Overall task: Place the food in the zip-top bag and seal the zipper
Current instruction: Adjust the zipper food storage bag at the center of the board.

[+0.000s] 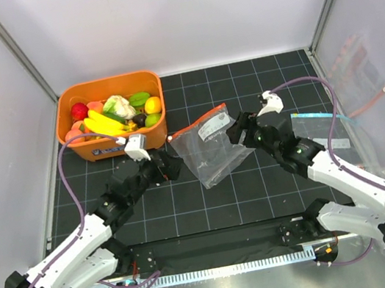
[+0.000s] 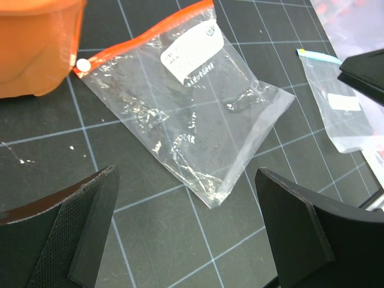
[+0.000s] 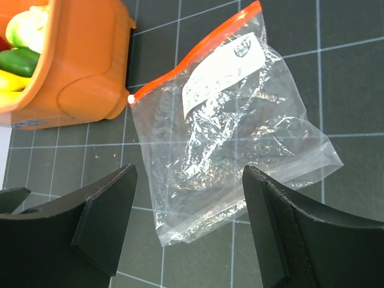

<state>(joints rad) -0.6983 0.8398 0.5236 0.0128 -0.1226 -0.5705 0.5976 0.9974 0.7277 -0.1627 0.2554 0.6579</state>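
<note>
- I see a black gridded mat (image 1: 211,208) boxed in by pale walls (image 1: 177,12), with both arm bases at the near edge.
- An orange bin (image 1: 107,82) sits at the far left corner of the mat. The food (image 1: 116,111) is all inside it: a yellow banana (image 1: 103,122), a red piece, green pieces, an orange piece and a white cauliflower.
- The bag (image 1: 211,144) lies flat on the mat near the middle, just right of the bin and between the two grippers. It is crinkled, and I see nothing inside it.
- The zipper (image 1: 200,122) runs along the bag's far edge, slanting up to the right. Its white slider (image 2: 83,63) is at the left end, close to the bin's corner.
- A white label (image 2: 192,51) shows just below the zipper.
- The left gripper (image 1: 172,164) sits just left of the bag, well above the mat. In its wrist view the jaws stand wide apart and hold nothing.
- The right gripper (image 1: 235,133) is at the bag's right edge. In its wrist view the jaws are well apart with the bag lying below them, and nothing is gripped.
- A second flat bag (image 1: 320,125) with a light-blue top edge lies on the mat to the right, partly under the right arm.
</note>
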